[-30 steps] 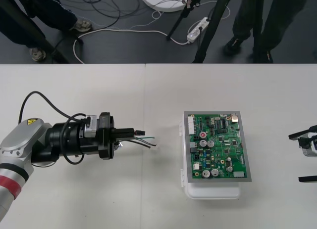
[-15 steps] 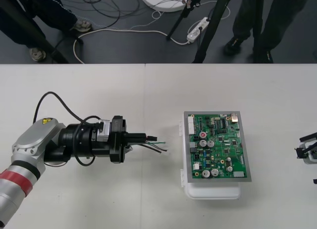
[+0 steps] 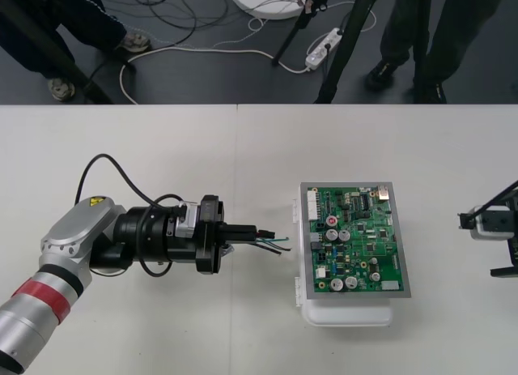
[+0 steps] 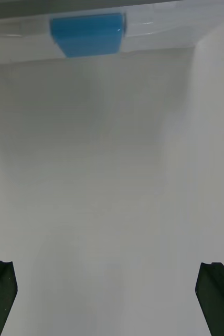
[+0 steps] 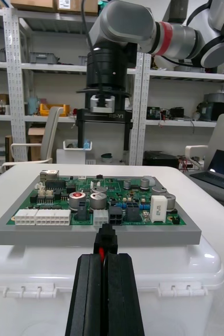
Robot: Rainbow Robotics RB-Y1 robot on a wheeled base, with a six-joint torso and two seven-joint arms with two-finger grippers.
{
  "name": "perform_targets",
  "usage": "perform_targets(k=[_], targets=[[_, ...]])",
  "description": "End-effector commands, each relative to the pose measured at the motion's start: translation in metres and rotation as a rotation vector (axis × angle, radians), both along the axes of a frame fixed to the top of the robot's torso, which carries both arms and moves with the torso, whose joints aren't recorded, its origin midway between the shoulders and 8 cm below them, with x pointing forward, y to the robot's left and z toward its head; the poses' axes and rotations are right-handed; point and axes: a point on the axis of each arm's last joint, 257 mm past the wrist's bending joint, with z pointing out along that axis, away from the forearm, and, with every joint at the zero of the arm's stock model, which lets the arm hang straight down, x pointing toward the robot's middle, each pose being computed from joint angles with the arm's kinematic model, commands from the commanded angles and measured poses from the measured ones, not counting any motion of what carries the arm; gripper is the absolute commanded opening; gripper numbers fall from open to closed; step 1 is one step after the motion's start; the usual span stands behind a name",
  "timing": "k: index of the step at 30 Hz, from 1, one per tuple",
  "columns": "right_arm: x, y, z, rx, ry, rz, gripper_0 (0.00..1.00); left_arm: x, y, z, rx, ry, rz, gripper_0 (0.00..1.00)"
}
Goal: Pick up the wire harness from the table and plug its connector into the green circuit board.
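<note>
The green circuit board (image 3: 354,241) lies on its white base (image 3: 344,314) right of the table's middle. My left gripper (image 3: 252,232) reaches in level from the left, shut on the wire harness (image 3: 271,239). The harness's thin wires poke out toward the board's left edge and stop a short gap from it. In the left wrist view the shut fingers (image 5: 105,294) pinch the small black plug (image 5: 106,240), with the board (image 5: 101,205) close ahead. My right gripper (image 3: 479,245) waits open at the table's right edge, and its fingers (image 4: 0,294) stand far apart over bare table.
Across the board, the left wrist view shows the other gripper (image 5: 105,137) hanging open. A clear box with a blue latch (image 4: 88,32) sits under the board. Cables and tripod legs (image 3: 340,51) lie on the dark floor past the far edge.
My left gripper has carried the harness to the right, closing most of the gap to the board. The right gripper has shifted a little at the right edge and still stands open.
</note>
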Motion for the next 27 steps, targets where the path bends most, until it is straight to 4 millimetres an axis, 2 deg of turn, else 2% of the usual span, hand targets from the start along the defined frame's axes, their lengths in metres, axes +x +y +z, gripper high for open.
perform_targets(k=[1,13,20,27], targets=[[0.013,0.021,0.006,-0.008,-0.024,0.027,1.00,0.004,-0.027,0.009,-0.009,-0.075,-0.008,0.00],[0.020,0.043,-0.007,-0.027,-0.032,0.078,1.00,0.002,-0.037,0.005,-0.007,-0.055,-0.007,0.00],[0.028,0.048,-0.018,-0.097,-0.045,0.105,1.00,0.001,-0.041,0.004,-0.008,-0.047,-0.006,0.00],[0.030,0.057,-0.024,-0.091,-0.056,0.101,1.00,0.004,-0.043,0.001,-0.001,-0.043,0.005,0.00]])
